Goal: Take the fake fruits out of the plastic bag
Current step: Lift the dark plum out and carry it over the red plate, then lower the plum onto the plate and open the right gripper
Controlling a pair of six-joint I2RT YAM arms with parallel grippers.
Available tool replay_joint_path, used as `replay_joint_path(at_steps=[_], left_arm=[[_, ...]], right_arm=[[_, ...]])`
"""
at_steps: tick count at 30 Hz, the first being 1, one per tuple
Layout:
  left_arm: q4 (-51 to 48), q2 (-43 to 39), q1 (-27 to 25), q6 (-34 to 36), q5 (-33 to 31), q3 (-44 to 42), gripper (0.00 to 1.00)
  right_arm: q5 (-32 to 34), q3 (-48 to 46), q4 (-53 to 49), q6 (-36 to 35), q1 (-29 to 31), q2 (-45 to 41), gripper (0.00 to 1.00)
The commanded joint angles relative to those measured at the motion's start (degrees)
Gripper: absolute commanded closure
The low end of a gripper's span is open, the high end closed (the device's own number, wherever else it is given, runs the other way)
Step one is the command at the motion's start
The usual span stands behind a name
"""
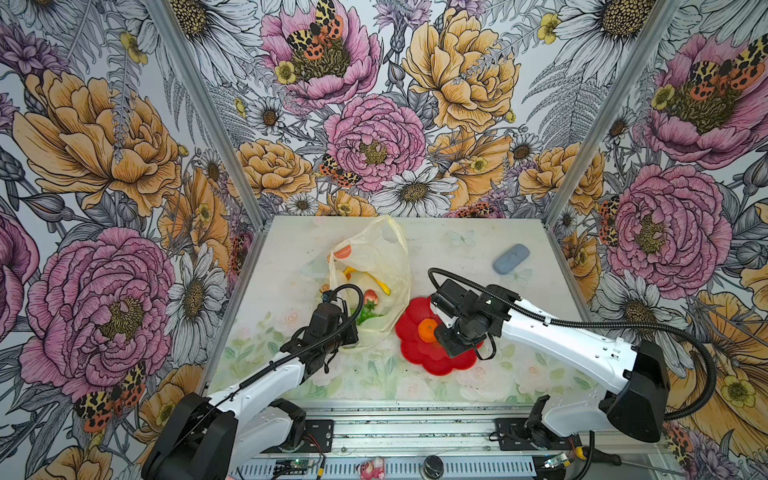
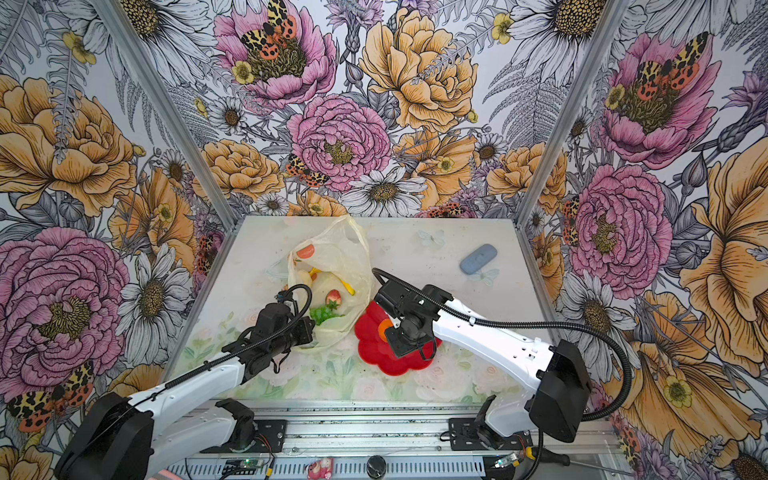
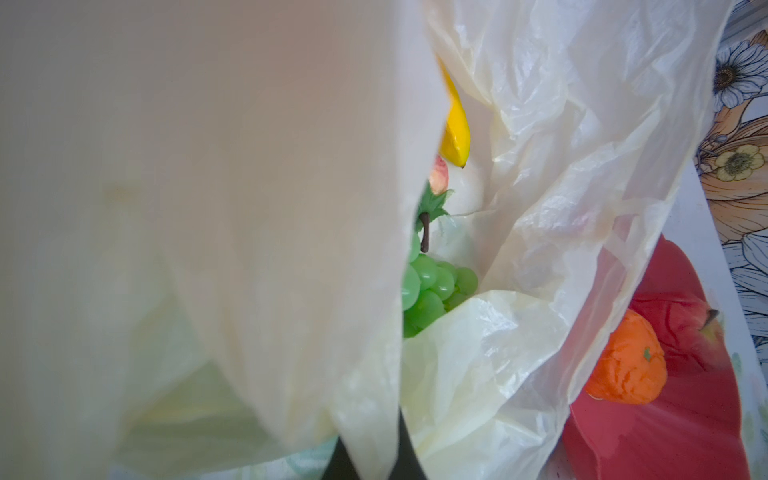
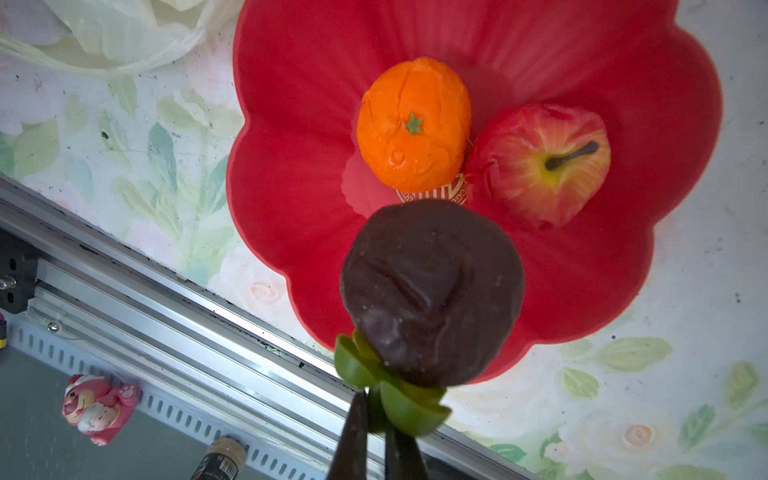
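Scanning a top view, I see the plastic bag [image 1: 386, 257] just beside the red plate [image 1: 419, 358]. Left wrist: left jaws pinch bag film, grapes [image 3: 432, 286] and banana [image 3: 455, 133] inside. Right wrist: right jaws pinch the mangosteen [image 4: 432, 291] by its leaves above the plate; I'd lower beside the orange [image 4: 413, 124] before releasing.

We are holding our left arm [image 1: 266, 374] stretched forward and inward, wrist angling down, the left hand [image 3: 370, 455] pinching shut on the plastic bag [image 3: 540, 208]. We are holding our right arm [image 1: 557, 332] stretched toward the middle, wrist bending downward, the right hand [image 4: 376, 432] clamping the dark mangosteen [image 4: 432, 286] by its green cap.
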Motion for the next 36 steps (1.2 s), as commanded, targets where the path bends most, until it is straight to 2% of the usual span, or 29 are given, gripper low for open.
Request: replay_joint_path(at_steps=[1, 23, 27, 30, 32, 36], left_arm=[[0.04, 0.16, -0.30, 1.04, -1.54, 1.08, 1.00], [0.04, 0.33, -0.13, 1.14, -1.59, 1.19, 1.00], [0.09, 0.45, -0.08, 1.19, -1.69, 1.25, 1.00], [0.00, 0.40, -0.10, 1.15, -1.70, 1.19, 1.00], [-0.02, 0.43, -0.04, 1.18, -1.77, 1.18, 1.00], [0.10, 0.51, -0.02, 1.14, -1.68, 1.24, 1.00]], right_arm=[[-2.87, -1.20, -0.90, -1.43, -0.36, 1.26, 1.00], [-8.61, 0.17, 2.94, -5.40, -7.12, 11.32, 1.00], [-7.64, 0.92, 3.52, -5.12, -7.72, 12.46, 0.94], [-6.35, 1.01, 3.82, -4.47, -8.88, 12.28, 0.84], [-5.39, 0.88, 3.87, -4.07, -9.63, 11.82, 0.80], [-3.61, 0.27, 4.21, -3.34, -10.99, 10.71, 0.79]])
